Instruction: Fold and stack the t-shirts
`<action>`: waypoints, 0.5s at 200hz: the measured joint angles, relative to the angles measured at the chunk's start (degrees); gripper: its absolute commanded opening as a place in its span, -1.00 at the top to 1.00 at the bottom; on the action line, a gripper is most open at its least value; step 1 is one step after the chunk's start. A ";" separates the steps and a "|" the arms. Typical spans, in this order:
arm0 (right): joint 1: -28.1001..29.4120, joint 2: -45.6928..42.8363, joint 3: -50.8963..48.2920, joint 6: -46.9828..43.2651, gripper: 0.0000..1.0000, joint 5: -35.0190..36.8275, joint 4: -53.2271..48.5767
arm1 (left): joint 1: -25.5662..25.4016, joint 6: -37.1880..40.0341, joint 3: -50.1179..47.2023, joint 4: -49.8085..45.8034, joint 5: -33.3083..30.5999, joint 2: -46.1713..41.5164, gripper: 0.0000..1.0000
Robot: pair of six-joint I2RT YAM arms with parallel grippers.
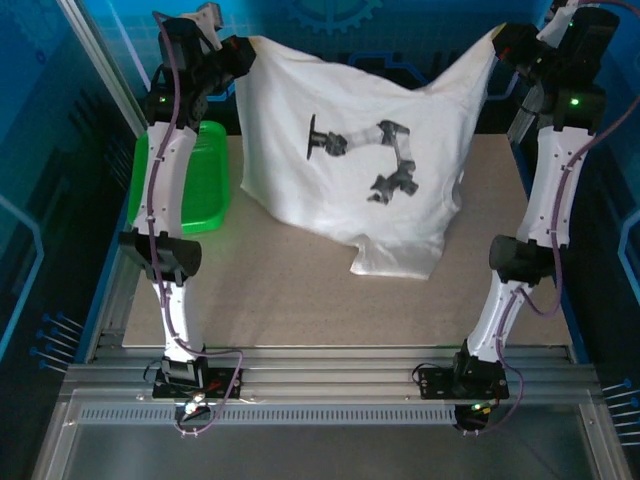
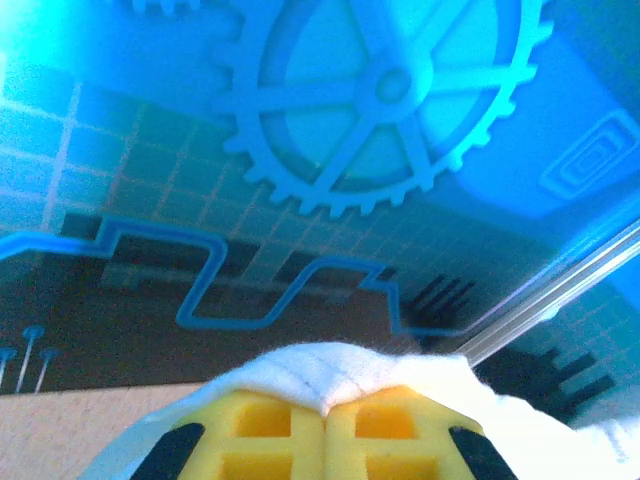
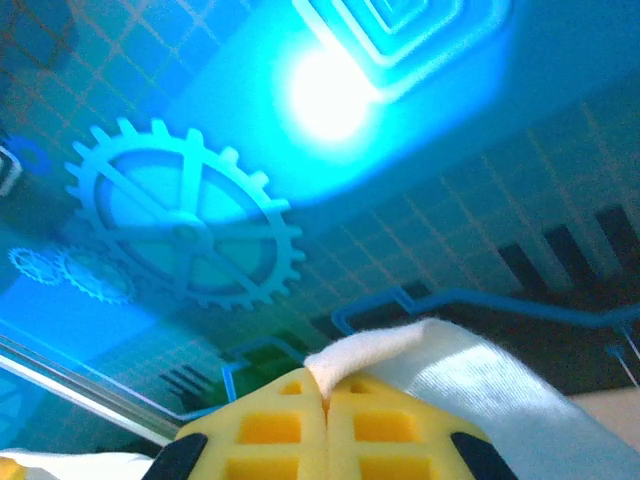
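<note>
My jaws are pressed together on cloth on both sides. In the left wrist view the left gripper (image 2: 325,412) has its yellow fingers (image 2: 260,440) meeting on a fold of white fabric that drapes over their tips. In the right wrist view the right gripper (image 3: 322,390) pinches a white edge the same way. From the overhead camera I see the white t-shirt (image 1: 350,150) hanging spread between the two raised arms above the far half of the tabletop (image 1: 300,300), with one upper corner in each gripper and its top edge sagging in the middle. The black-and-grey robot-arm print (image 1: 370,160) faces the camera. The shirt's lower part rests on the tabletop near the middle, and a bunched piece lies out toward the near side, right of centre; I cannot tell whether that is a sleeve or a fold. A green plastic basket (image 1: 195,180) sits at the far left edge of the tabletop, just beside the shirt's left side and partly behind the left arm.
</note>
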 measured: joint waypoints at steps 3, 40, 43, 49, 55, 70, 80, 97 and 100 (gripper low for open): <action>-0.02 0.50 0.66 0.26 1.00 -0.07 0.31 | 0.26 -0.35 0.57 0.44 0.33 0.42 1.00; -0.87 -0.76 -2.64 2.32 1.00 -0.26 4.22 | 3.98 -1.75 3.69 6.36 4.31 1.33 1.00; -0.96 -1.33 -3.41 2.16 1.00 -0.26 4.28 | 4.24 -1.84 3.74 7.04 4.81 1.29 1.00; -1.05 -2.25 -4.70 1.90 1.00 -0.26 4.37 | 4.68 -2.01 3.67 8.04 5.64 1.07 1.00; -1.18 -3.43 -6.19 1.40 1.00 -0.28 4.35 | 5.14 -2.10 2.86 9.35 6.69 0.55 1.00; -1.55 -7.19 -10.97 0.07 1.00 -0.61 3.91 | 5.84 -2.12 -1.86 12.33 8.96 -2.01 1.00; -1.79 -10.91 -15.98 -1.14 1.00 -0.70 3.56 | 6.03 -2.14 -8.11 14.53 10.10 -5.20 1.00; -1.75 -19.32 -29.16 -3.08 1.00 -0.61 3.67 | 6.03 -2.12 -22.12 17.70 11.30 -11.85 1.00; -1.66 -21.18 -32.39 -3.48 1.00 -0.63 4.22 | 6.01 -2.08 -24.83 18.47 11.41 -13.05 1.00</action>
